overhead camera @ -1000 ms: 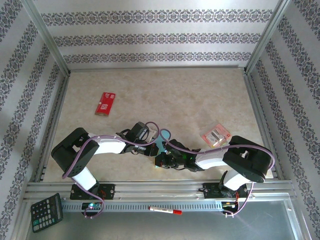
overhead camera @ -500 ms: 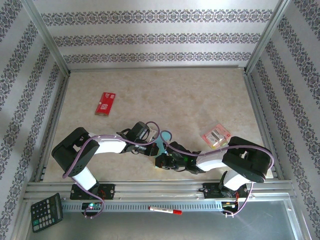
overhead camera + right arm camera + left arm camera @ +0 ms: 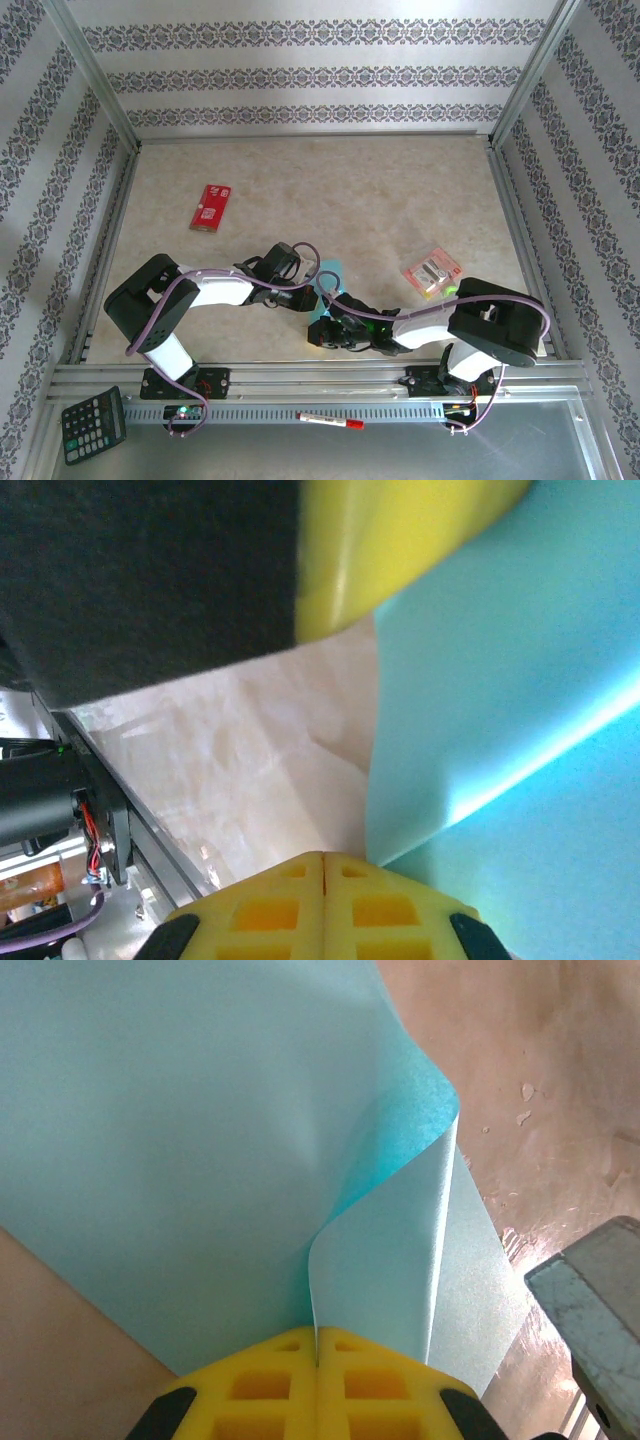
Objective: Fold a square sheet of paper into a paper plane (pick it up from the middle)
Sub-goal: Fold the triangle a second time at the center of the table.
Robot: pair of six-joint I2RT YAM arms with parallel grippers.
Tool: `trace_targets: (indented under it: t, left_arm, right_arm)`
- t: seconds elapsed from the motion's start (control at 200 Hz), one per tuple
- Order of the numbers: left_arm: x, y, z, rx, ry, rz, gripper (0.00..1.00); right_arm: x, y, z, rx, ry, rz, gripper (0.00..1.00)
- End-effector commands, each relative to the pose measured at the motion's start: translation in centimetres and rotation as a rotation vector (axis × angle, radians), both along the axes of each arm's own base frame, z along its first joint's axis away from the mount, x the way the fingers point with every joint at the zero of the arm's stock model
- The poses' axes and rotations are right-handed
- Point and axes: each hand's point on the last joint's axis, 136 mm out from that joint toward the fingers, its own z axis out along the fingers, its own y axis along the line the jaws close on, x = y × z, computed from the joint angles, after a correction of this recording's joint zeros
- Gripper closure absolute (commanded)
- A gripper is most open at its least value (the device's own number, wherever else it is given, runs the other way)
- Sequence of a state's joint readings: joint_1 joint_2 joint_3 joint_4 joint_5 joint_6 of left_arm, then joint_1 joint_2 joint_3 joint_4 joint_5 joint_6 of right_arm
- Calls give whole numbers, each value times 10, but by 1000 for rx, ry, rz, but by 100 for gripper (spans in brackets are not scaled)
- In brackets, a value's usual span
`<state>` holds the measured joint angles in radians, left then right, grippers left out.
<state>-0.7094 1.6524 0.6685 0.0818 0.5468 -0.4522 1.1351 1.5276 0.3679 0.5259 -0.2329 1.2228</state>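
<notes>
Left end effector [image 3: 317,1345] clenches the square sheet of paper [image 3: 180,1140]; right end effector [image 3: 323,865] is clenched at its edge, hold unclear. Pull evenly for a straight crease.

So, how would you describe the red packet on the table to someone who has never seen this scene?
Start from the beige marbled table enclosed by patterned walls. On its left half the red packet lies flat, with nothing touching it. It is a solid red, long rectangle with small white marks at its near end, unlike the paler pink packet on the right half.
</notes>
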Motion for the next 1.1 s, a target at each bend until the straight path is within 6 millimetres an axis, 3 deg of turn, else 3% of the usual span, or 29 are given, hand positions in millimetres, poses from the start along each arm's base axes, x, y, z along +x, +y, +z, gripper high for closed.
trace_targets:
  t: [0.0, 0.16, 0.245, 0.27, 0.44, 0.555, 0.899, 1.094]
  left_arm:
    - [-4, 29, -32, 160, 36, 37, 100]
    - [-4, 28, -32, 157, 38, 33, 100]
    - [-5, 28, -32, 157, 39, 31, 100]
    - [-5, 29, -32, 158, 41, 31, 100]
    - [-5, 29, -33, 160, 41, 30, 100]
    - [-5, 29, -33, 161, 43, 29, 100]
    - [-5, 30, -32, 163, 38, 31, 100]
    - [-5, 30, -33, 170, 38, 31, 100]
  right_arm:
    - [1, -16, 0, -10, 16, -29, 100]
    - [30, -17, 27, 59, -50, -99, 100]
    - [37, -21, 24, 45, -52, -112, 100]
    - [43, -14, 33, 64, -65, -114, 100]
    - [50, -5, 25, 45, -48, -99, 100]
    - [49, -2, 15, 25, -29, -86, 100]
    - [23, -23, -21, -70, 52, -102, 100]
    - [14, -21, -17, -65, 49, -91, 100]
